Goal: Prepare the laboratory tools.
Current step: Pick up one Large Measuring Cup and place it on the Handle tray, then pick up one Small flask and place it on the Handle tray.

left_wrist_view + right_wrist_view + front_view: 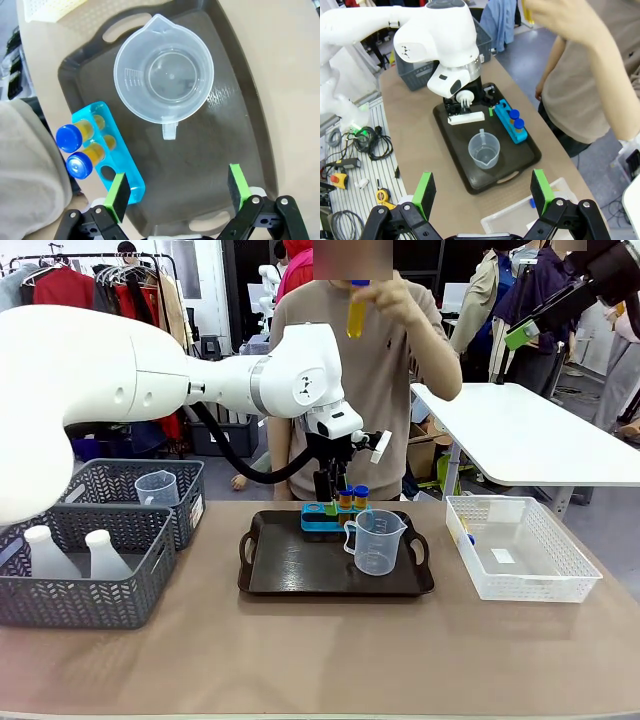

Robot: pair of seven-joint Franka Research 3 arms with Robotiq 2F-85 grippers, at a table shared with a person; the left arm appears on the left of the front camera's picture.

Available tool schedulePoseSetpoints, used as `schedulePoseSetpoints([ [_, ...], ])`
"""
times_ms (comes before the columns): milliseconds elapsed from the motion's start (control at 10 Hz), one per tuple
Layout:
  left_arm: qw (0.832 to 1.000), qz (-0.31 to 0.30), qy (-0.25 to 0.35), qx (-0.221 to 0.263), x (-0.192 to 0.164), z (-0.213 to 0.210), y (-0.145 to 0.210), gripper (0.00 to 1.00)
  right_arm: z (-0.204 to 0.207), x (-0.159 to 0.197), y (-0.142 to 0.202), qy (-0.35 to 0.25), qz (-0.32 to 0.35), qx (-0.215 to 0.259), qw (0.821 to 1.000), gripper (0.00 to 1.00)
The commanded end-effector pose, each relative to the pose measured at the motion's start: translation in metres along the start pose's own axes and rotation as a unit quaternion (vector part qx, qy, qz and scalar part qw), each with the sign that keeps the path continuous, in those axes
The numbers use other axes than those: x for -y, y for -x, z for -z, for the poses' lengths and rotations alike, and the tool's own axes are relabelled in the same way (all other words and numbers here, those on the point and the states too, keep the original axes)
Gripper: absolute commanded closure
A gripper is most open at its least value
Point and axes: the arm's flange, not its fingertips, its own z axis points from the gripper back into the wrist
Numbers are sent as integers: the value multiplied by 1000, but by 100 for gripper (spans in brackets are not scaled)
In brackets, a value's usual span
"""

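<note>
Clear plastic beaker (165, 75), glossy dark tray (200, 150), matt tan table (300, 650).

The tan bench (320, 660) carries a dark brown tray (300, 575) directly beneath the left arm's fingers (119, 196). Two grey mesh baskets (85, 585) sit well to the left of those fingers, one behind the other. A white mesh basket (525, 580) sits to their right, apart from the tray.
</note>
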Motion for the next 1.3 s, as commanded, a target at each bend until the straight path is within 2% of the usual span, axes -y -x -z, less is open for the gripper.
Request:
schedulePoseSetpoints([
  [0,1000,1,-1,-2,-1,0,0,0,0,-1,-1,-2,-2,2,1000,0],
  [500,1000,0,2,0,0,3,0,0,0,-1,-1,-2,-2,2,1000,0],
  [700,998,-42,-30,23,10,-44,25,0,0,-1,-1,-2,-2,2,1000,0],
  [800,997,-63,-44,22,29,-75,37,0,0,-1,-1,-2,-2,2,1000,0],
  [1200,982,-162,-99,13,80,-157,83,0,0,-1,-1,-2,-2,2,1000,0],
])
